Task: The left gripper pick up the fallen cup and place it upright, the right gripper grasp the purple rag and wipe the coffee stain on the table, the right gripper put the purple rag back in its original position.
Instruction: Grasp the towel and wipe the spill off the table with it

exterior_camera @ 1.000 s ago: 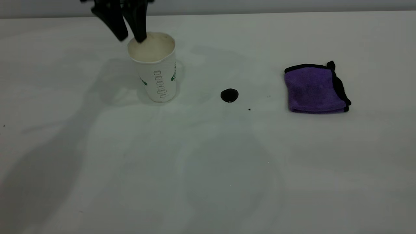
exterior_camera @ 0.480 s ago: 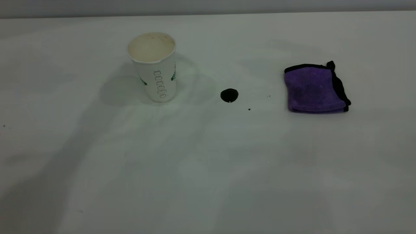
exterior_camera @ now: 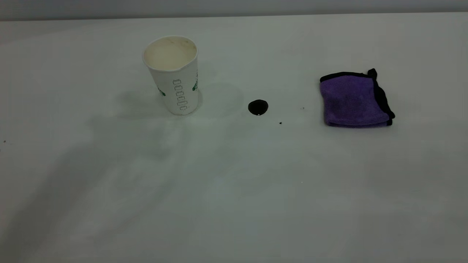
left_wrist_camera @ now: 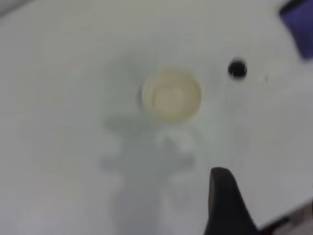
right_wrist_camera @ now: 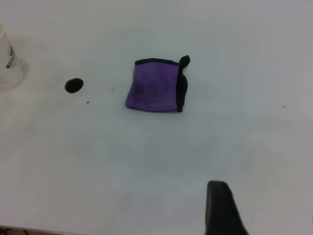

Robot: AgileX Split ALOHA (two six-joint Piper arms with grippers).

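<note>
White table [exterior_camera: 234,190], upright empty cup [exterior_camera: 173,75] beside coffee stain [exterior_camera: 258,107]; left pincer open, right pincer part open.

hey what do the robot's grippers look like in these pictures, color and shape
Very little of them shows. In the left wrist view, one finger of the left gripper is visible: matte black, widening toward its base, with a rounded tip. The right wrist view shows a similar black finger of the right gripper with a blunt rounded tip. No cables or markings are visible. The exterior view shows no arms.
</note>
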